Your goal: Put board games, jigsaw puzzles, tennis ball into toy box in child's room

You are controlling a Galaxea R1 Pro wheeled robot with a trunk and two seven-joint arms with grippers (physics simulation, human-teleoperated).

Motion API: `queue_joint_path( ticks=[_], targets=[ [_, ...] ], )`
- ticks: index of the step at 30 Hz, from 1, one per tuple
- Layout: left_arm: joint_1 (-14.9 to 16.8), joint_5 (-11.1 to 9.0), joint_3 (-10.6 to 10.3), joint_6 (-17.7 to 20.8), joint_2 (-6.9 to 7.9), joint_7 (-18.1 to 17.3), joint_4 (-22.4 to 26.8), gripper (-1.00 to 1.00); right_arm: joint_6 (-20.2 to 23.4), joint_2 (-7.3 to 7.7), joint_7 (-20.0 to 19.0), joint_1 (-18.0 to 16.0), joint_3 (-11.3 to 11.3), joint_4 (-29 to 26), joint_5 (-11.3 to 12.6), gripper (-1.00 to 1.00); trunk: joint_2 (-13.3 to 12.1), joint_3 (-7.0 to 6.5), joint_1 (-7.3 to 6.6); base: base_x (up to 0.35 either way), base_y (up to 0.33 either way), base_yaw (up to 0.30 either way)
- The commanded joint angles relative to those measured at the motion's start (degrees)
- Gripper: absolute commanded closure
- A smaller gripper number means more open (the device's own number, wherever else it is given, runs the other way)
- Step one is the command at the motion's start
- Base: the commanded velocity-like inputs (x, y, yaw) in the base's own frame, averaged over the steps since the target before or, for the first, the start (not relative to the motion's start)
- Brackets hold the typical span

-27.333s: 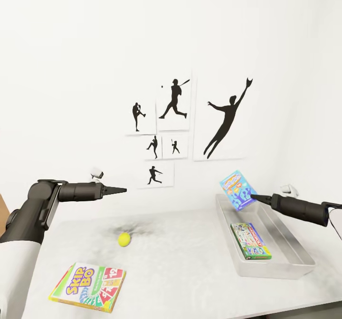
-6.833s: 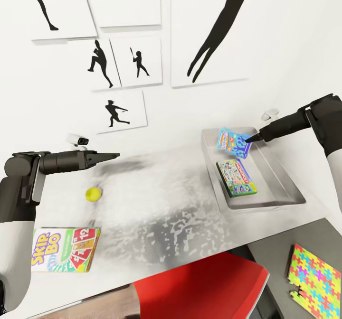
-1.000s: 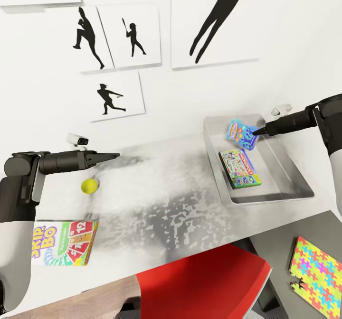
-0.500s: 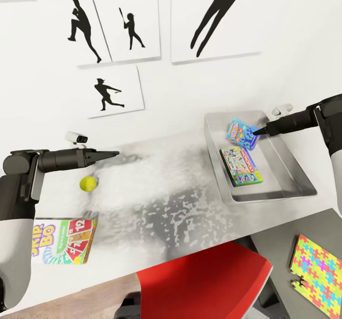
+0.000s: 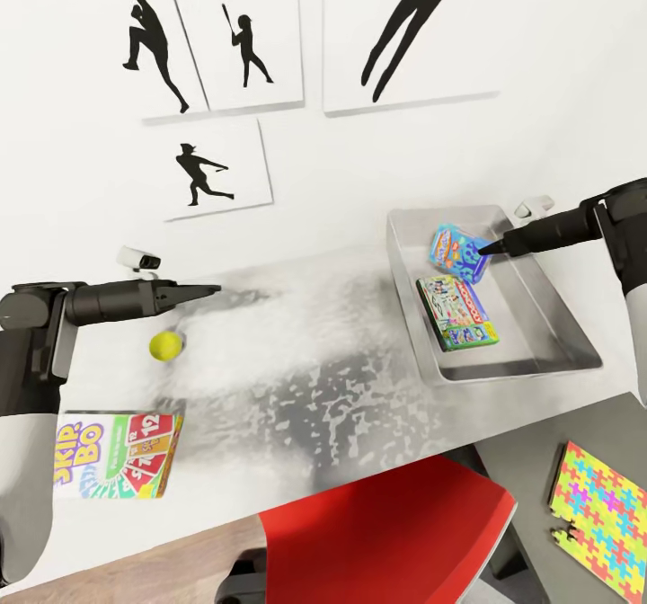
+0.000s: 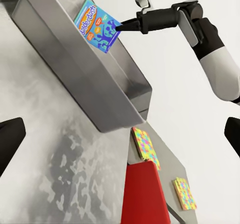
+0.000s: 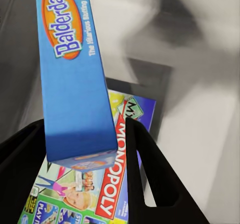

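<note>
One blue game box (image 5: 459, 255) pinched in right claw (image 5: 482, 249) hangs over toy bin (image 5: 575, 339), green-edged box (image 5: 456, 313) at 6 o'clock; left claw (image 5: 214, 290) spread wide.

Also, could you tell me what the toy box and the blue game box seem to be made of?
The toy box looks like brushed metal: grey, with a soft sheen on its flared walls, though grey plastic is possible. The blue game box, held between the right gripper's fingers, looks like glossy printed cardboard, with flat faces, crisp edges and lettering.
</note>
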State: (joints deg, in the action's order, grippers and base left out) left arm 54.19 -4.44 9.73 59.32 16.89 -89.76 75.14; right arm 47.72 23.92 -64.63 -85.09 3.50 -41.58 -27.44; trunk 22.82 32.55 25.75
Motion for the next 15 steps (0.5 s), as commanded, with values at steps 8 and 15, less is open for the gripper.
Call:
queue_joint_path(
  ticks=[8,15],
  targets=[
    [0.04,-0.02,0.09,0.61,0.31,-0.24,0.01,-1.0,0.12,-0.28,0.23,-0.26,0.1,0.21,-0.64,1.0,0.1,0.09,0.03,0.0,0.0,0.0],
    [0.34,-0.04,0.1,0.6,0.35,-0.24,0.01,-1.0,0.09,-0.33,1.66,-0.48,-1.34,0.34,-0.7,1.0,0.1,0.09,0.03,0.0,0.0,0.0]
  ],
)
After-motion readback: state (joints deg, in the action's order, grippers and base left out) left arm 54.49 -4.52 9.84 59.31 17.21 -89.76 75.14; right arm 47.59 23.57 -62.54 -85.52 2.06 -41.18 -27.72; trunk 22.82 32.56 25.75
